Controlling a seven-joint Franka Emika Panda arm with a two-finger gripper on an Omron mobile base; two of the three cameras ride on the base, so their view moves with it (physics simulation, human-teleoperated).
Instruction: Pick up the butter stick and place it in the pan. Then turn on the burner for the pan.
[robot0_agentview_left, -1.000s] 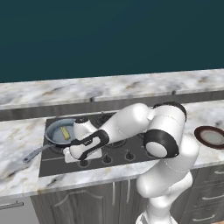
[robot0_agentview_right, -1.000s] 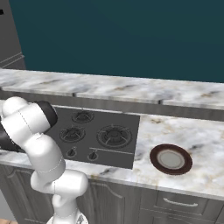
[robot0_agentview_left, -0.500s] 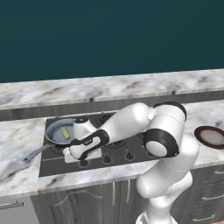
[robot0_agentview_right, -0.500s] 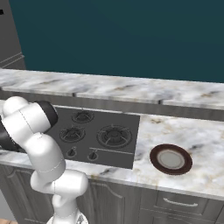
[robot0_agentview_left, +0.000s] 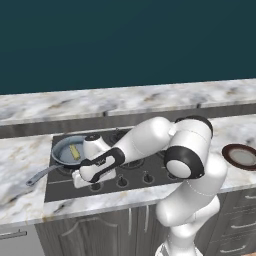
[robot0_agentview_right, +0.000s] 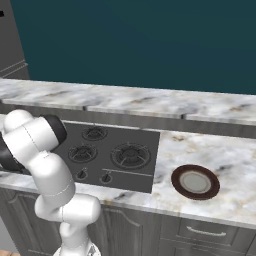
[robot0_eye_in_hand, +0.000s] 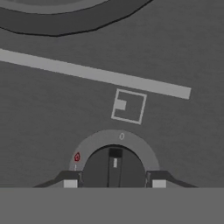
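One risk: hand (robot0_eye_in_hand: 114, 183), fingers wide open either side of the burner knob (robot0_eye_in_hand: 113, 168), may slip or turn it too little, leaving the pan (robot0_agentview_left: 68, 150) with the butter stick (robot0_agentview_left: 74, 152) unheated.

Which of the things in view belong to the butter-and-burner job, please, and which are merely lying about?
Belonging to the job:
- butter stick, lying in the pan
- pan on the stovetop's left burner
- burner knob, between the tool's fingertips
- tool

Just lying about:
- dark-rimmed plate on the counter
- the other burners
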